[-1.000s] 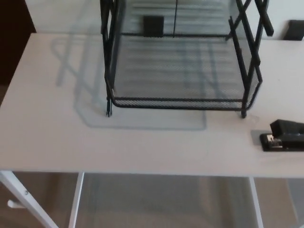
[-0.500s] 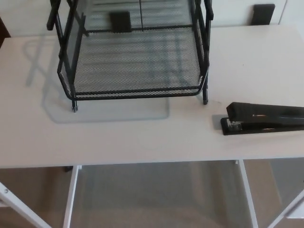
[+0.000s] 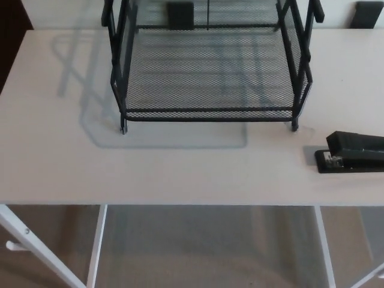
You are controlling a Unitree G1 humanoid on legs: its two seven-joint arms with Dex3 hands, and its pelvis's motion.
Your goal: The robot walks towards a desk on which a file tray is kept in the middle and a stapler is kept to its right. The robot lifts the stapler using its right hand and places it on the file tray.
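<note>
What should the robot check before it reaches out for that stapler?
1. Stapler lies on the desk, right of the file tray: ok.
2. Whole stapler in view: not ok, its right end is cut off.
3. Stapler apart from the tray: ok.
4. Tray's lower shelf free: ok.
5. Right hand in view: not ok.
6. Room above the shelf: cannot tell, tray top is cut off.

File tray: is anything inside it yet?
The file tray shows nothing on its lower mesh shelf; the stapler lies on the desk, right of it. Anything higher up is cut off by the picture's top edge.
</note>
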